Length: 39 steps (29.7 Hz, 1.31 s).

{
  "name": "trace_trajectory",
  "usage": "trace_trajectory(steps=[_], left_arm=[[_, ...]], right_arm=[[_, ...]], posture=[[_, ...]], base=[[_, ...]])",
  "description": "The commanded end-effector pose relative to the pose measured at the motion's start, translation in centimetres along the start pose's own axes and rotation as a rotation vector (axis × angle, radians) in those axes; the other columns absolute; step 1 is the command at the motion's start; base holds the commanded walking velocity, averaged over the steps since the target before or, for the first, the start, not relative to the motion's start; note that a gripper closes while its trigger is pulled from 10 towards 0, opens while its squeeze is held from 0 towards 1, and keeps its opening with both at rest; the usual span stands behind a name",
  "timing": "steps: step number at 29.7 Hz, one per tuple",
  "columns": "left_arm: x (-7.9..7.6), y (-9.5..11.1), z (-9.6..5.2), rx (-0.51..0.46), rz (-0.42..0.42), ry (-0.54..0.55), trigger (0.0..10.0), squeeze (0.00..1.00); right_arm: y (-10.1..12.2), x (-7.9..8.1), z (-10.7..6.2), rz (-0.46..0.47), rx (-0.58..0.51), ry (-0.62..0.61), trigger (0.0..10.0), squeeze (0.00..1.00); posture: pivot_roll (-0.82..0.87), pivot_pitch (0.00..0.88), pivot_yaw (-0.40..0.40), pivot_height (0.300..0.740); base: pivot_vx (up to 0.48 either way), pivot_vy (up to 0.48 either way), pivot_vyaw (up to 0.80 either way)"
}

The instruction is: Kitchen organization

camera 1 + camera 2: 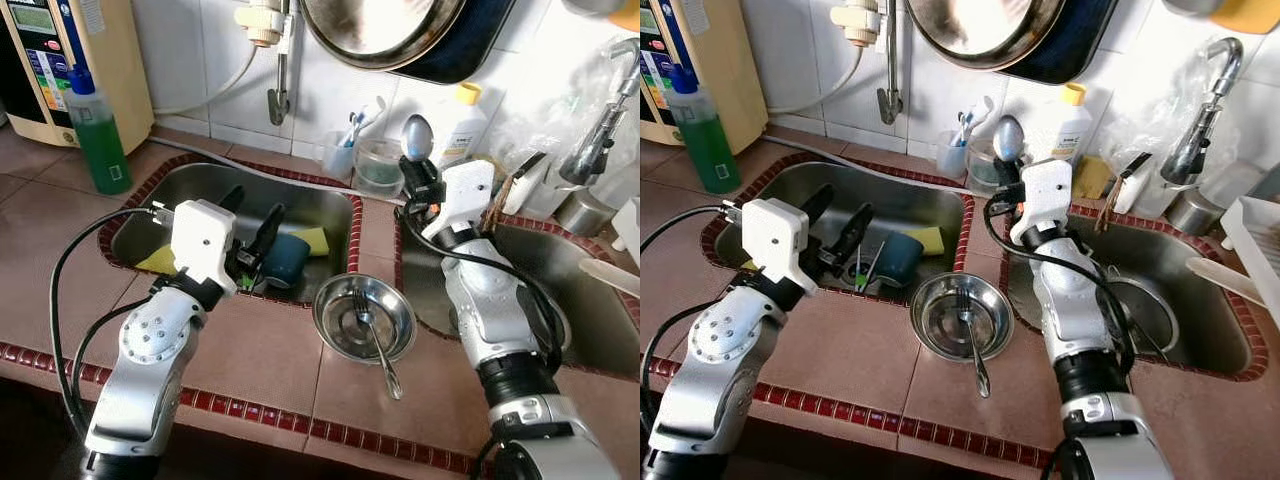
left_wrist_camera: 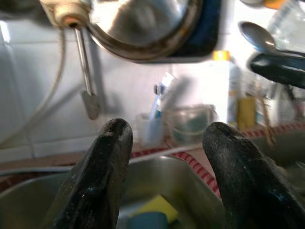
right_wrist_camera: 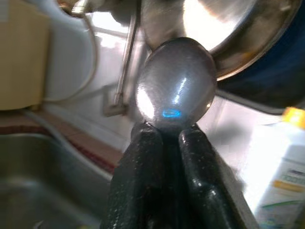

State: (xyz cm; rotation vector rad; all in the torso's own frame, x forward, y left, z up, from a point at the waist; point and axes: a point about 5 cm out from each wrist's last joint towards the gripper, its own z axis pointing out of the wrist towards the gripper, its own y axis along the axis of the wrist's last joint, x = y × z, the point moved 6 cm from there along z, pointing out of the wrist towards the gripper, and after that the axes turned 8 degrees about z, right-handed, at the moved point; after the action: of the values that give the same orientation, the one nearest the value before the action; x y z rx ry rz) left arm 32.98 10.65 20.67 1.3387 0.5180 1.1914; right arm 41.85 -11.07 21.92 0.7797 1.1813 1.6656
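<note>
My right gripper (image 1: 420,172) is shut on a metal spoon (image 1: 417,136), whose bowl sticks up above the fingertips, over the tiled divider between the two sinks. In the right wrist view the spoon (image 3: 175,90) stands just beyond the closed fingers (image 3: 138,176). My left gripper (image 1: 252,222) is open over the left sink (image 1: 200,185), above a dark blue cup (image 1: 288,260) and a yellow sponge (image 1: 316,240). A steel bowl (image 1: 364,318) with a fork (image 1: 372,335) lying in it sits on the counter between the arms.
A green soap bottle (image 1: 98,130) stands left of the sink. Toothbrushes in a cup (image 1: 340,155), a clear container (image 1: 380,165) and a white bottle (image 1: 465,122) line the back wall. A large pan (image 1: 390,30) hangs above. The right sink (image 1: 590,300) has a faucet (image 1: 605,125).
</note>
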Motion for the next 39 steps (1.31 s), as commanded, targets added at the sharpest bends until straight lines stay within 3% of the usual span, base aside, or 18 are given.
trace_trajectory(steps=[1, 7, 20, 24, 25, 28, 30, 39], left_arm=[[-0.6, 0.5, 0.0, -0.004, 0.002, -0.030, 10.0, 0.00], [-0.9, 1.8, -1.0, 0.001, -0.001, -0.040, 10.0, 0.00], [-0.7, 2.4, -2.0, 0.061, -0.035, -0.031, 10.0, 0.00], [-1.4, 2.8, -2.3, 0.076, -0.059, -0.052, 10.0, 0.00], [-1.6, 2.9, -2.4, 0.082, -0.072, -0.059, 10.0, 0.00], [-1.7, 3.0, -2.5, 0.084, -0.073, -0.059, 10.0, 0.00], [-1.9, 3.1, -2.6, 0.088, -0.085, -0.065, 10.0, 0.00], [-1.9, 3.8, -3.2, 0.107, -0.096, -0.065, 10.0, 0.00]], right_arm=[[0.3, -0.3, 0.4, -0.003, 0.009, 0.021, 10.0, 0.00], [-0.1, 0.7, 1.0, 0.035, 0.045, 0.101, 10.0, 0.00], [-0.1, 3.0, 1.9, 0.071, 0.066, 0.227, 10.0, 0.00], [0.9, 4.2, 2.3, 0.128, 0.049, 0.301, 10.0, 0.00], [1.8, 5.3, 2.5, 0.161, 0.017, 0.366, 10.0, 0.00], [2.1, 5.6, 2.5, 0.173, 0.007, 0.383, 10.0, 0.00], [3.3, 6.9, 2.6, 0.228, -0.018, 0.461, 10.0, 0.00], [5.2, 8.9, 2.5, 0.341, -0.053, 0.591, 10.0, 0.00]], posture=[[-0.09, 0.056, -0.114, 0.732], [-0.07, 0.115, -0.120, 0.732], [-0.05, 0.209, -0.118, 0.732], [-0.05, 0.237, -0.113, 0.732], [-0.05, 0.245, -0.113, 0.732], [-0.06, 0.250, -0.113, 0.732], [-0.06, 0.266, -0.112, 0.732], [-0.05, 0.302, -0.110, 0.732]], base=[[0.000, 0.000, 0.00], [0.000, 0.000, 0.00], [0.000, 0.000, 0.00], [0.000, 0.000, 0.00], [0.000, 0.000, 0.00], [0.000, 0.000, 0.00], [0.000, 0.000, 0.00], [0.000, 0.000, 0.00]])
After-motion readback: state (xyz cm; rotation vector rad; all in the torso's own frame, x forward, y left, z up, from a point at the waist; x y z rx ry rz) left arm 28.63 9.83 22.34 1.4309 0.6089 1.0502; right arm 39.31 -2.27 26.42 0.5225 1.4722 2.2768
